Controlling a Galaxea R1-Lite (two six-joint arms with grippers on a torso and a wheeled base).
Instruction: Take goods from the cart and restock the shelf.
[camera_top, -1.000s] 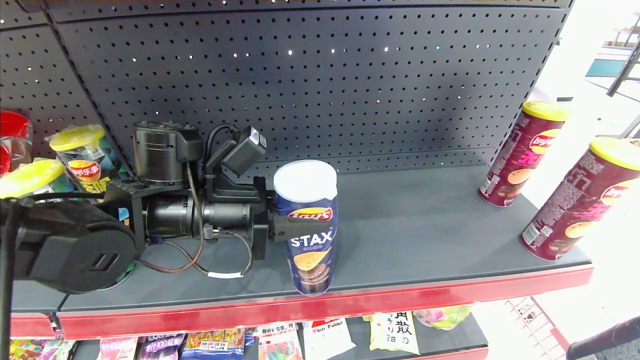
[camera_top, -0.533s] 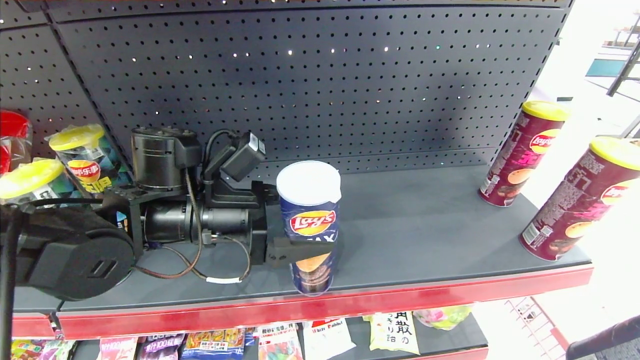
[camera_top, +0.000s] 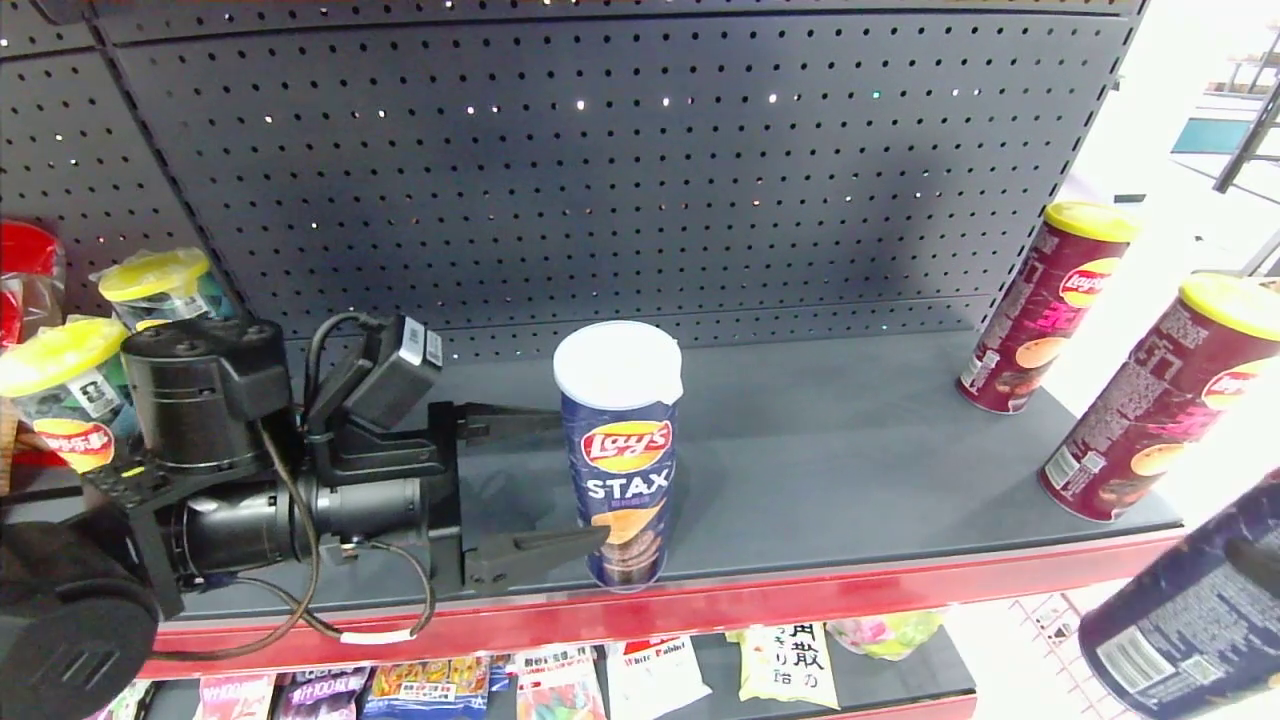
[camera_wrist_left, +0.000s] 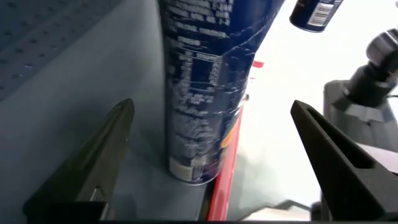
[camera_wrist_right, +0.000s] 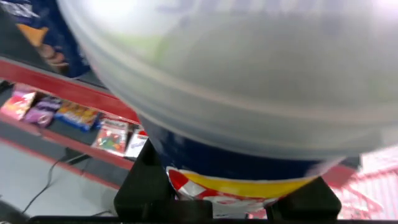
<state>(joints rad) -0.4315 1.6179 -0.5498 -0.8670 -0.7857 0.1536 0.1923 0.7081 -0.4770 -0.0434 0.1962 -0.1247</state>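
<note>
Dark-blue crisp tube with white lid (camera_top: 620, 470) stands upright at the front lip of the red-edged grey shelf (camera_top: 850, 450), near 6 o'clock, the left claw (camera_top: 578, 478) spread either side, not touching. This placement looks done; next, a second dark-blue tube (camera_top: 1180, 620), cut off at 4 o'clock and apparently clamped in the right claw (camera_wrist_right: 224, 196), needs a free spot toward 3 o'clock. Its grip is mostly hidden.

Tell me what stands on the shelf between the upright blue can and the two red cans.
Nothing. In the head view the grey shelf is bare between the blue can and the red cans.
</note>
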